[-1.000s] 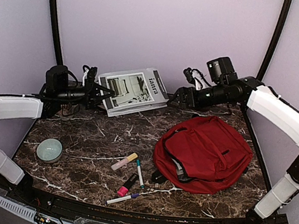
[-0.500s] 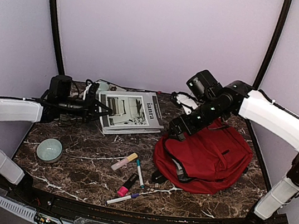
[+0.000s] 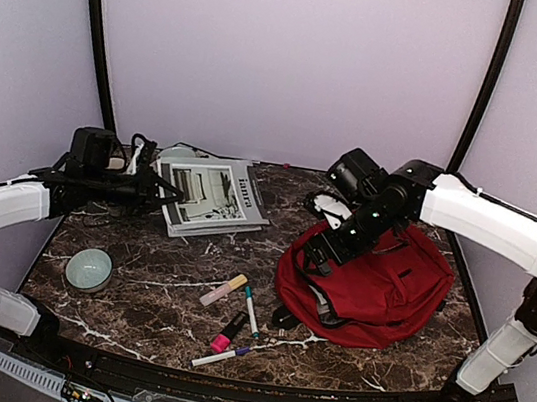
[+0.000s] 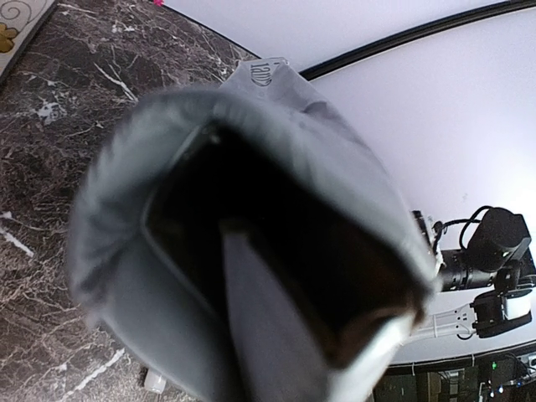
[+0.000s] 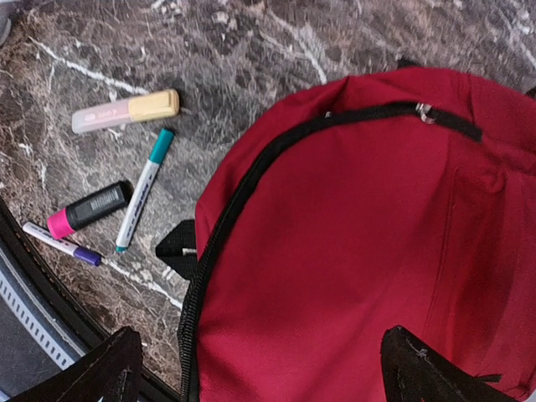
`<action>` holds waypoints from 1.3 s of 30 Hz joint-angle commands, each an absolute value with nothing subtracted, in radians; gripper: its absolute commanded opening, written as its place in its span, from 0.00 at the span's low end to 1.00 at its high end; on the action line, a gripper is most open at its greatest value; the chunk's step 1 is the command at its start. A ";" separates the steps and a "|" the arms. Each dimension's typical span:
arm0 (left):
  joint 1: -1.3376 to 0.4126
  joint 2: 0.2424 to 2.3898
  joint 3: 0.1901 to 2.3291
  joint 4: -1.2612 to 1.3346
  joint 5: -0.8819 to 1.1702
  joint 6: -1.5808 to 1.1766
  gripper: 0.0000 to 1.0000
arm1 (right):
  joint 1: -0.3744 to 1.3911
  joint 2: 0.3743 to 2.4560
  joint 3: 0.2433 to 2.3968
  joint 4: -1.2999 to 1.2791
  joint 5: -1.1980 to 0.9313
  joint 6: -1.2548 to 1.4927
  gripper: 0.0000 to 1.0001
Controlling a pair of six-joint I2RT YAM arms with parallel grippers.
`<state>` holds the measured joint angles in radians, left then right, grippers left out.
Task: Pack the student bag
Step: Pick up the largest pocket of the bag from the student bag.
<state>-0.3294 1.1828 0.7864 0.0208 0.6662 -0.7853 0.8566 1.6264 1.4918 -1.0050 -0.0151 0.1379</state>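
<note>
Where the left gripper [image 3: 155, 195] reaches in at the far left of the table [image 3: 149, 254], its fingers are clenched on the left edge of a grey-and-white magazine [image 3: 211, 195]; the cover carries one short title word along its right side, too small to read with certainty, and the left wrist view shows mostly a blurred grey mass; a pale teal bowl [image 3: 88, 269] stands nearer the front left, well apart from the magazine; towards the centre lie four writing tools, close together: a yellow-and-pink highlighter [image 5: 126, 111], a teal-capped marker [image 5: 144, 191], a pink-and-black highlighter [image 5: 88, 209] and a purple-tipped pen [image 5: 61, 243], the last nearest the front edge; to their right the student bag [image 3: 378, 278] lies flat on the right half of the table, red with a black zip line curving along its left side; the right gripper [image 3: 316, 252] hangs over the bag's left part with its fingers [image 5: 109, 368] spread wide and grasping nothing; the surface is dark brown marble with white veins, enclosed by pale lilac walls with black corner posts; bare marble shows between the bowl and the writing tools; the bag's right side lies near the table's right edge.
</note>
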 commanded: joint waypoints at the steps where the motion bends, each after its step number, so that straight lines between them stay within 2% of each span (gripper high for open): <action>1: -0.326 1.117 0.805 -0.067 0.594 -0.782 0.00 | 0.885 1.600 1.416 -1.042 -0.021 0.231 1.00; 10: -0.340 1.098 0.851 -0.145 0.536 -0.798 0.00 | 0.951 1.572 1.353 -0.987 0.039 0.249 0.97; 16: -0.383 1.123 0.909 -0.213 0.494 -0.788 0.00 | 0.980 1.572 1.328 -0.995 0.161 0.252 0.81; 18: -0.396 1.126 0.919 -0.218 0.476 -0.801 0.00 | 0.981 1.553 1.318 -0.976 0.167 0.249 0.70; 20: -0.412 1.126 0.923 -0.204 0.461 -0.822 0.00 | 0.982 1.537 1.315 -0.957 0.162 0.257 0.55; 24: -0.463 1.141 0.939 -0.186 0.426 -0.857 0.00 | 0.983 1.495 1.312 -0.927 0.182 0.300 0.15; 26: -0.489 1.152 0.958 -0.206 0.401 -0.862 0.00 | 0.985 1.459 1.302 -0.892 0.183 0.311 0.00; 34: -0.601 1.151 0.968 -0.228 0.311 -0.918 0.00 | 0.985 1.343 1.303 -0.831 0.309 0.340 0.00; 39: -0.703 1.145 0.972 -0.242 0.242 -0.966 0.00 | 0.985 1.315 1.271 -0.791 0.312 0.322 0.00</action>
<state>-0.6426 1.1687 0.9443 -0.2371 0.3077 -0.9195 0.9775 1.3384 1.2919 -0.8734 0.2832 0.3202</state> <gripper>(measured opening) 0.062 0.019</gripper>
